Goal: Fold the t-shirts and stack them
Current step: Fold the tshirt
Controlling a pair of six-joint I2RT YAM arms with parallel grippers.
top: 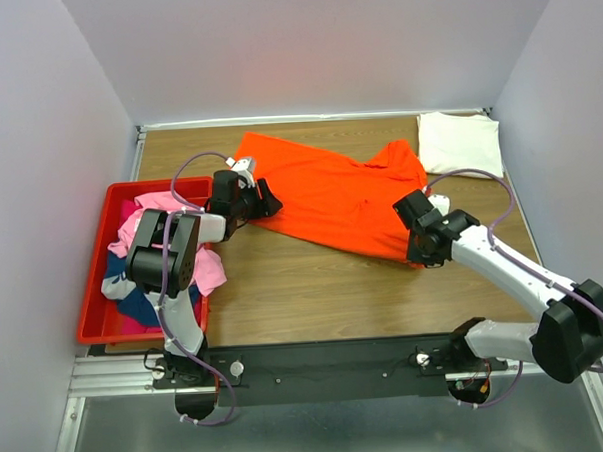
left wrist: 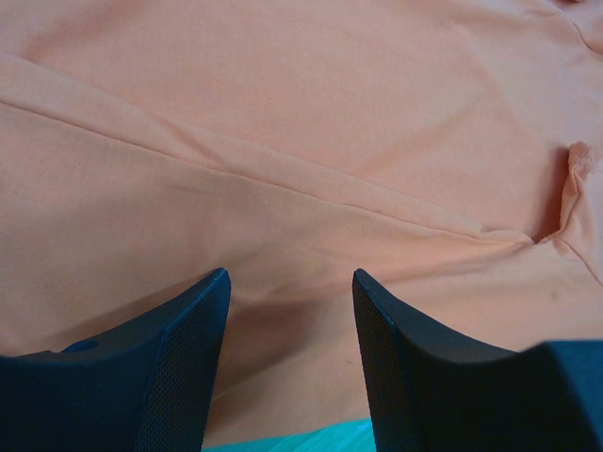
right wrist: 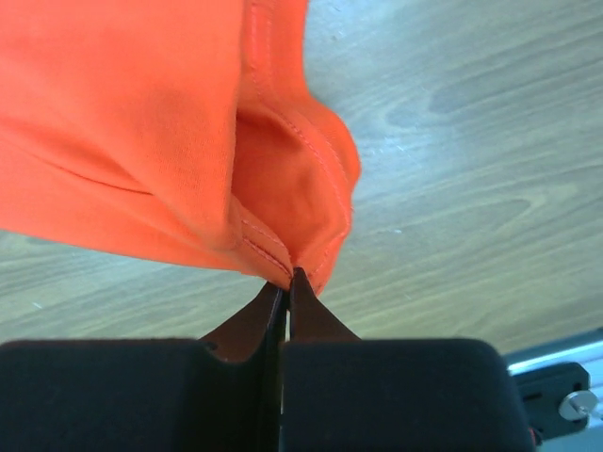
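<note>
Red plastic bin (top: 92,295): on the left side of the wooden table (top: 315,295), beside the left arm
Bin contents: a loose heap with a crumpled pink t-shirt (top: 148,205) on top, spilling over the right rim, and a dark blue t-shirt (top: 137,305) below it at the near end
Left gripper (top: 263,201): at the left edge of the orange cloth, its fingers standing apart over it (left wrist: 290,282), nothing between them; contact with the cloth cannot be told
Bright orange t-shirt (top: 330,195): spread on the table at mid-far; long axis diagonal, from the far left corner down to the near right; bunched at the far right end; which end is the neck cannot be told
Right gripper (top: 420,251): at the near right tip of the orange t-shirt, fingers pressed together on its stitched hem (right wrist: 285,278), the cloth puckered above the pinch
Folded cream-white t-shirt (top: 460,144): flat in the far right corner, just beside the orange one
</note>
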